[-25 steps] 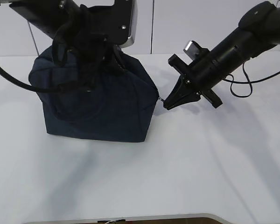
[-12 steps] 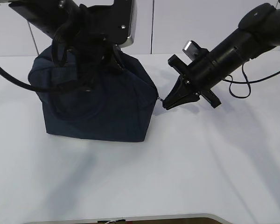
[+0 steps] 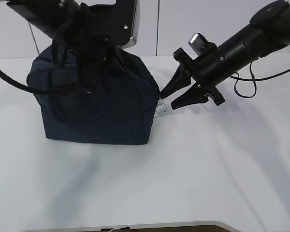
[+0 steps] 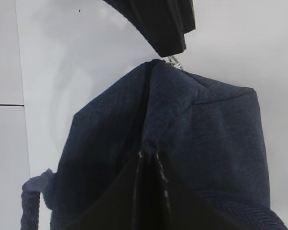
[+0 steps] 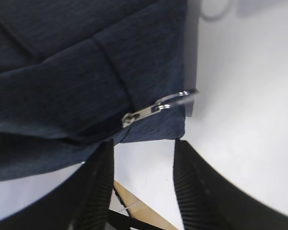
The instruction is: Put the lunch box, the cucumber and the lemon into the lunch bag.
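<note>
- My right claw [image 3: 171, 96] stands with its jaws apart and empty, just off the lunch bag's right-hand corner.
- The zipper's ring pull [image 3: 160, 109] hangs free at that same corner of the lunch bag [image 3: 94, 104], just below and bag-side of my open fingertips; nothing grips it.
- In the right wrist view the pull [image 5: 158, 108] sticks out from the bag's seam, its long axis running from the slider out to the ring, pointing away from the bag toward bare worktop [image 3: 208, 169].
- My left claw [image 4: 149, 191] is closed near the top of the bag; what it pinches, fabric or a handle, I cannot tell.
- The right arm is clearly the nearer to the pull.
- The bag sits upright on the worktop, its top seam running from the left claw across to the pull's corner.
- I see no lunch box, cucumber or lemon outside the bag; I judge they are inside.
</note>
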